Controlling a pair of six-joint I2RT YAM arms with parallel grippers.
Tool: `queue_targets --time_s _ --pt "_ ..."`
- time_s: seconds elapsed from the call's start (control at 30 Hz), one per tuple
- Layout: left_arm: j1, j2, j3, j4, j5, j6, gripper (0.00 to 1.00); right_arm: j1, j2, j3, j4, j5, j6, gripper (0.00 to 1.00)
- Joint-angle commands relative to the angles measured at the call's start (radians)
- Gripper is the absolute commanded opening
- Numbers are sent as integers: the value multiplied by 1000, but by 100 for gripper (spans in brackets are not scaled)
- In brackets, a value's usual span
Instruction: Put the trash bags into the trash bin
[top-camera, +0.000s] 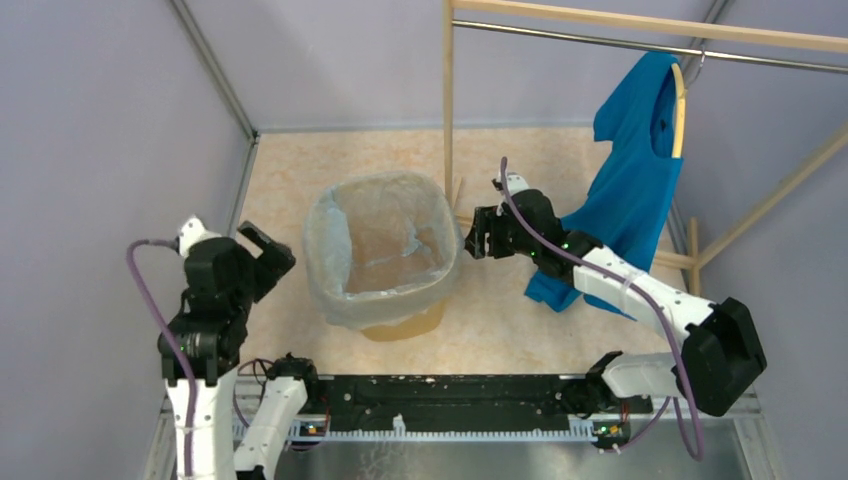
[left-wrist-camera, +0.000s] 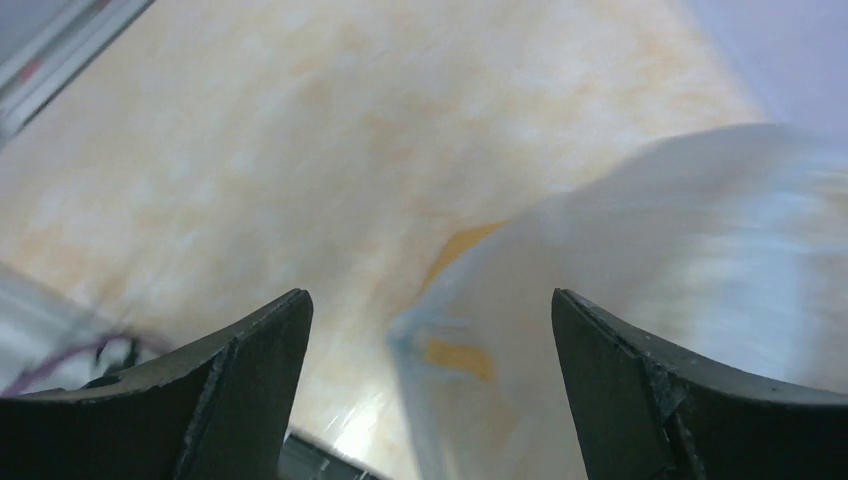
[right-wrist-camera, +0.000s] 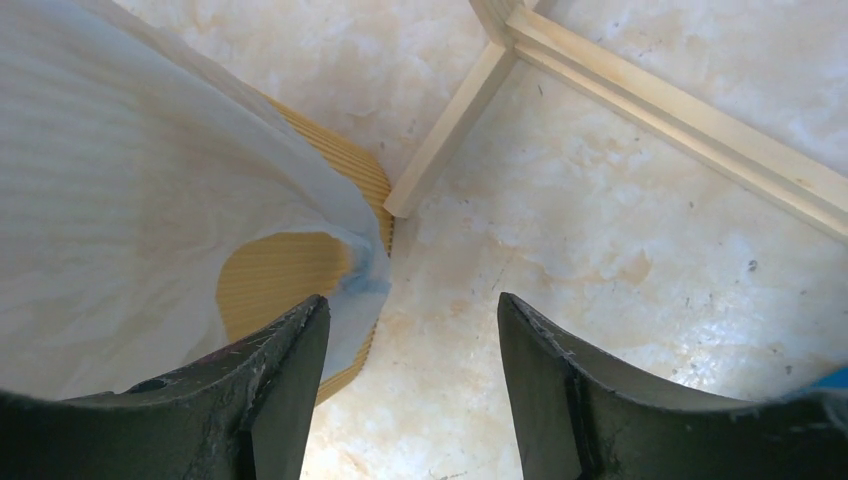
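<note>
Bag lines the bin; left gripper near one side, right gripper just beside the other, both jaws open, empty.

no text, label, brand, number or sign can be read in any of the three views. the trash bag, the trash bin and the blue shirt show plain surfaces with no legible print, and the left wrist view is too blurred to make out any marking.
</note>
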Motion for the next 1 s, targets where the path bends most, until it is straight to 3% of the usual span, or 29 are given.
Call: queue_targets --time_s 0.0,0.1,0.17,0.27,0.4,0.53,0.63,0.7,0.8,0.97 --pt "-1 -20 160 401 359 300 96 -5 -85 65 -6 17 -48 64" --pt "0 82 182 530 712 296 93 -5 -101 71 -11 26 -63 66" --pt "0 151 183 571 867 282 88 -6 -103 73 -13 27 -68 67" --pt "0 191 199 570 906 326 83 -5 -106 78 -24 27 -71 67" --pt "-16 236 207 530 939 366 68 -4 -112 62 -21 27 -64 68" --pt "-121 290 205 462 827 410 55 -5 -103 57 -14 27 -55 68" --pt "-358 354 252 350 485 435 50 -4 -92 57 -16 27 -48 68" --pt "-456 411 283 274 331 437 48 -5 -86 53 -14 27 -40 68" --pt "-519 495 294 190 188 416 46 -6 -79 48 -8 16 -27 68" --pt "-532 560 236 89 -21 359 42 -5 -82 41 -11 17 -23 68"
